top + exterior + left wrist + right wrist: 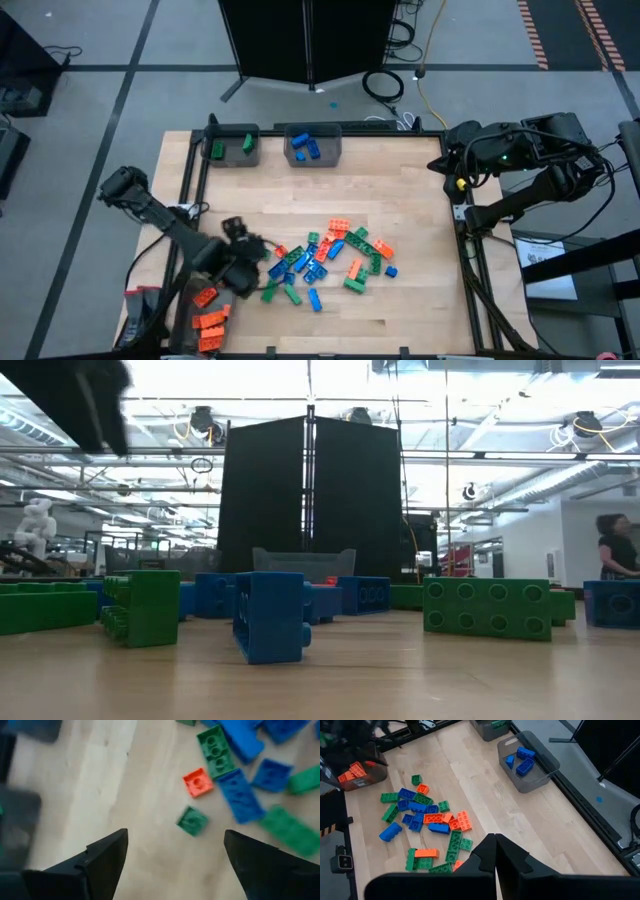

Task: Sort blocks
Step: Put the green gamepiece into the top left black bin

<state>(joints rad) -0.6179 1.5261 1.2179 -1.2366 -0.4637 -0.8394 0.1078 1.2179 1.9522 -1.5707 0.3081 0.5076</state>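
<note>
The left hand hovers wide and empty at the left edge of the blocks on the surface. The right hand waits closed, far right.

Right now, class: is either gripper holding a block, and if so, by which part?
Nothing is held. The left gripper is open over bare table beside the block pile; the right gripper is shut on nothing.

Blocks mid-sort, most loose on the tabletop.
I'm seeing orange, green and blue studded bricks scattered flat in a loose cluster near the front centre; orange ones lie together front-left, a few blue and green rest in far bins.
</note>
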